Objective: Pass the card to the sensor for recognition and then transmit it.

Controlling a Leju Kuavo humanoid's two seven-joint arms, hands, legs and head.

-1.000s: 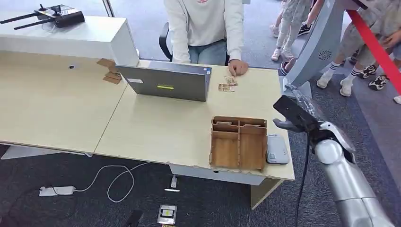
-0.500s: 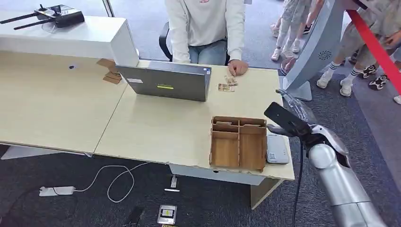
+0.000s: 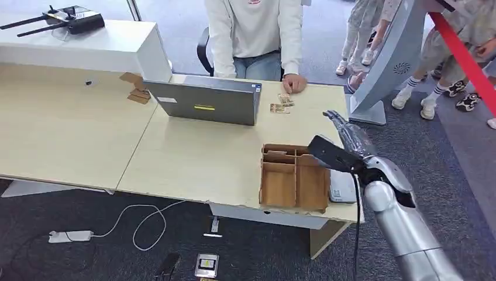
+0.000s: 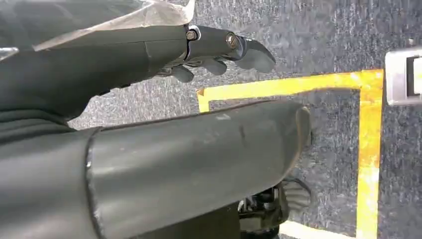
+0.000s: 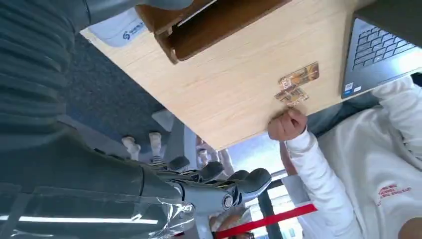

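Observation:
Two small brown cards (image 3: 281, 104) lie on the table near the far edge, just in front of a seated person's fist (image 3: 294, 85). The white card sensor (image 3: 343, 187) lies flat at the table's right edge, beside a wooden divided box (image 3: 295, 177). My right hand (image 3: 348, 136) hovers above the table's right side, past the box and sensor, fingers stretched toward the cards, holding nothing. In the right wrist view the right hand (image 5: 219, 183) is empty, with the cards (image 5: 297, 82) and the sensor (image 5: 119, 30) beyond it. My left hand (image 4: 214, 47) hangs over the floor, empty.
A grey laptop (image 3: 205, 100) stands open mid-table, facing the person in a white top (image 3: 254, 29). Several people stand at the back right by a grey curved stand (image 3: 389, 58) and a red tape. Cardboard scraps (image 3: 135, 88) lie at the left.
My right arm has swung left from beside the table to over its right edge; the hand now hangs above the tabletop near the box. The cards and sensor have not moved.

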